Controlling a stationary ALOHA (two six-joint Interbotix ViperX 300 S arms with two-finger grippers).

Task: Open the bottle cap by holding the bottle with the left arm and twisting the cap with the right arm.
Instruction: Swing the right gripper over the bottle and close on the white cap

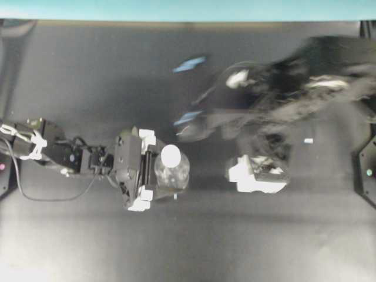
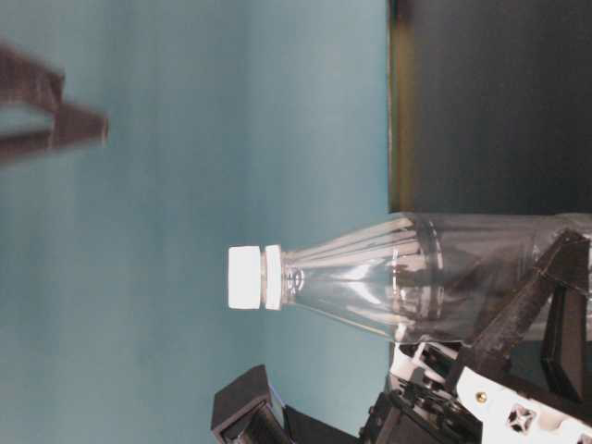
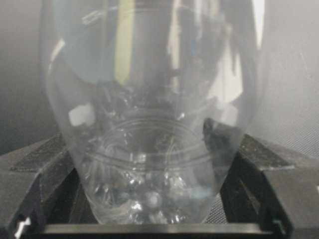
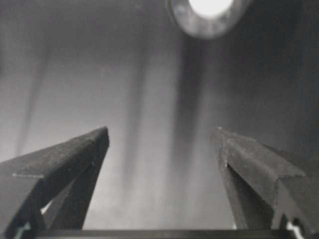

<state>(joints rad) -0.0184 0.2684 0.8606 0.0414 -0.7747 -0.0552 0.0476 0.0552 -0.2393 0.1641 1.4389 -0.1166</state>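
Note:
The clear bottle (image 1: 174,173) stands upright on the dark table, and its white cap (image 1: 171,155) is on. My left gripper (image 1: 144,170) is shut on the bottle's lower body; in the left wrist view the bottle (image 3: 149,124) fills the space between the fingers (image 3: 249,164). The table-level view, which is turned sideways, shows the bottle (image 2: 416,277) and the cap (image 2: 248,277). My right gripper (image 1: 257,171) is open and empty. It is motion-blurred, to the right of the bottle and higher than the cap (image 2: 79,109). In the right wrist view (image 4: 160,132) the cap (image 4: 209,5) is far ahead.
The right arm (image 1: 305,76) is a dark blur across the upper right. Two blurred blue streaks (image 1: 189,63) lie left of it. A small white tape mark (image 1: 308,141) is on the table. A teal wall (image 1: 188,9) runs along the far edge.

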